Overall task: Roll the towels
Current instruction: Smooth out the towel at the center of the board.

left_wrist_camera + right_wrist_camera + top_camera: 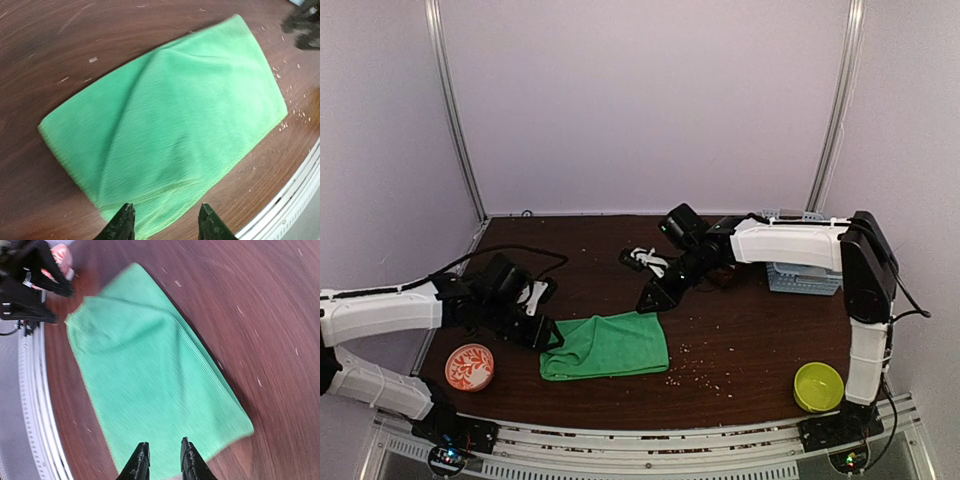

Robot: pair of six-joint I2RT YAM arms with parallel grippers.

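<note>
Lying flat, green towel [606, 346]: long axis left-right, right end slightly farther.

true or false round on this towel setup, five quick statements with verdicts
1. The green towel lies flat on the table, not rolled. True.
2. A rust-red towel lies beside the green one. False: only the green towel is in view.
3. A yellow-green bowl sits near the front right, by the right arm's base. True.
4. The orange patterned bowl stands on the towel. False: it sits on the table left of the towel, apart from it.
5. The left end effector has its fingers apart at one short end of the towel. True.
</note>
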